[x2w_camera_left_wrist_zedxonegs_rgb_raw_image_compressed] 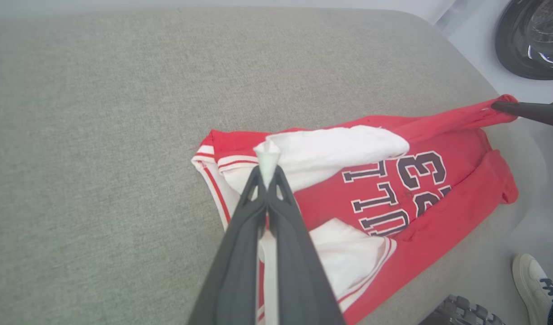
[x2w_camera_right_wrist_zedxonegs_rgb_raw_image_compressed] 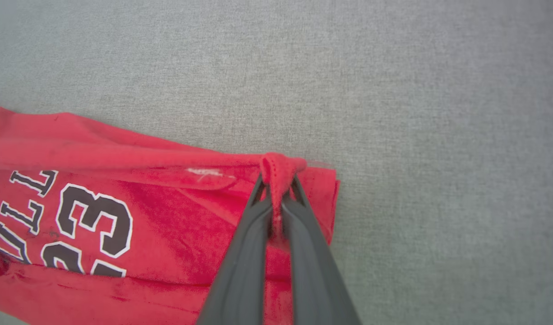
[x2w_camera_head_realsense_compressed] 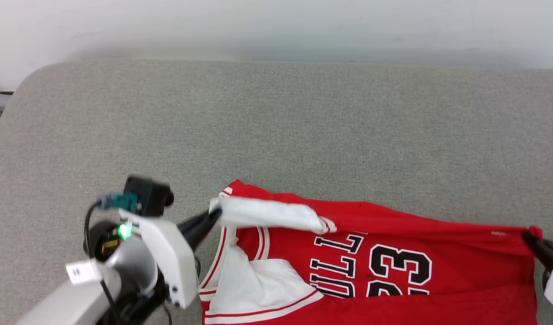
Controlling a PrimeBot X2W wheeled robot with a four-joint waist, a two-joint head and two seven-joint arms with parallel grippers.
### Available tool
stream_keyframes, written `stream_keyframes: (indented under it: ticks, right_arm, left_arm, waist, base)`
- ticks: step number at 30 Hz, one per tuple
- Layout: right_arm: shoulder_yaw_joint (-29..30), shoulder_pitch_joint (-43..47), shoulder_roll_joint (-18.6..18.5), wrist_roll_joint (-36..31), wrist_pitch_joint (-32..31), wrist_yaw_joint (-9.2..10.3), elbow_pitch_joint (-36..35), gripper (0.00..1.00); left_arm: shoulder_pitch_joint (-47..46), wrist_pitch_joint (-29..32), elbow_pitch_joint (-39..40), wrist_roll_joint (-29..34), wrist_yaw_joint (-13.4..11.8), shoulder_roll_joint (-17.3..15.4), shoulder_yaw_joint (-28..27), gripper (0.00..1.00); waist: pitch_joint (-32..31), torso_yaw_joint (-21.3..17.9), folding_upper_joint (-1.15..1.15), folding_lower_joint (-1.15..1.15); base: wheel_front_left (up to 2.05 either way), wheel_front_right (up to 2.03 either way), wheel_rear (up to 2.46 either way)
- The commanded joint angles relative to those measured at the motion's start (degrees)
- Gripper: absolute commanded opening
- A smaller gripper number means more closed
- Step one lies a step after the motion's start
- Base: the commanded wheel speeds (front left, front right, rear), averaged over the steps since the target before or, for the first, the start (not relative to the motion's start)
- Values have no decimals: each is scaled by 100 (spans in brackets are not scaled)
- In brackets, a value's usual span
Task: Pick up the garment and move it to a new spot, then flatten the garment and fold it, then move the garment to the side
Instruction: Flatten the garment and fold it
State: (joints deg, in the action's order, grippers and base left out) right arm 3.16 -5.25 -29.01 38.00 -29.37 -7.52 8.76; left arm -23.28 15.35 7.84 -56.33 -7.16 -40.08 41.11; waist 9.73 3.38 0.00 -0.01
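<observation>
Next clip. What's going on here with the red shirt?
The robot is holding a red jersey shirt with white sleeves and black "BULLS 23" lettering on a grey fabric surface. Its left gripper is shut on a white sleeve, its right gripper on a red hem corner. The shirt lies partly folded, one edge stretched between them.

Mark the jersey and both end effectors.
red white-sleeved jersey shirt (x2w_camera_head_realsense_compressed: 461, 257): head view, red body beside lettering.
dark two-fingered left end effector (x2w_camera_left_wrist_zedxonegs_rgb_raw_image_compressed: 267, 178): left wrist view, fingertips pinching white sleeve.
dark two-fingered right end effector (x2w_camera_right_wrist_zedxonegs_rgb_raw_image_compressed: 278, 192): right wrist view, fingertips pinching red corner.
</observation>
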Motion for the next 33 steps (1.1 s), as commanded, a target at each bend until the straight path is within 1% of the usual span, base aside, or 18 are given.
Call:
stream_keyframes:
  ticks: [1,6,11,14,18,23,24,25,26,28,29,33]
  right_arm:
    - [45,146,14,92,9,7,-83,0]
    - [-41,594,-48,225,-58,7,-290,0]
    - [-214,796,-133,236,-22,7,-325,0]
    - [-407,836,-227,233,-79,7,-314,0]
    - [-662,802,-429,69,21,7,-232,0]
    - [-880,684,-494,98,181,7,-65,0]
    - [-926,661,-506,105,209,7,-38,10]
    - [-941,639,-496,129,229,7,22,100]
    - [-980,630,-484,138,242,7,56,100]
    - [-1038,616,-490,158,264,6,71,100]
    - [-1118,675,-499,240,292,8,237,100]
    - [-1117,768,-543,368,272,7,204,100]
  left_arm:
    - [195,-57,32,-31,-49,-46,31,0]
    - [710,-145,89,-90,-85,-109,189,0]
    - [998,-190,-124,-91,-62,-88,350,0]
    - [1024,-185,-341,-6,-31,-50,462,0]
    - [959,-208,-706,140,45,26,604,0]
    - [870,-270,-1103,249,197,172,736,0]
    - [832,-305,-1162,328,222,180,766,0]
    - [792,-352,-1235,388,236,202,779,43]
    - [769,-377,-1300,452,263,218,822,100]
    - [774,-392,-1365,479,281,240,855,100]
    - [850,-528,-1552,500,323,362,910,100]
    - [948,-830,-1622,469,263,446,806,100]
  waist:
    - [-26,6,0,1]
    - [-66,2,0,1]
    - [-84,-20,0,1]
    - [-69,-31,0,1]
    - [-42,-48,0,1]
    - [16,-64,0,1]
    - [26,-66,0,1]
    - [31,-68,0,1]
    - [31,-70,0,1]
    - [22,-73,0,1]
    - [-145,-85,0,1]
    - [-390,-125,0,1]
  base:
    - [0,0,0]
    - [0,0,0]
    - [0,0,0]
    - [0,0,0]
    - [0,0,0]
    - [0,0,0]
    - [0,0,0]
    - [0,0,0]
    - [0,0,0]
    - [0,0,0]
    - [0,0,0]
    - [0,0,0]
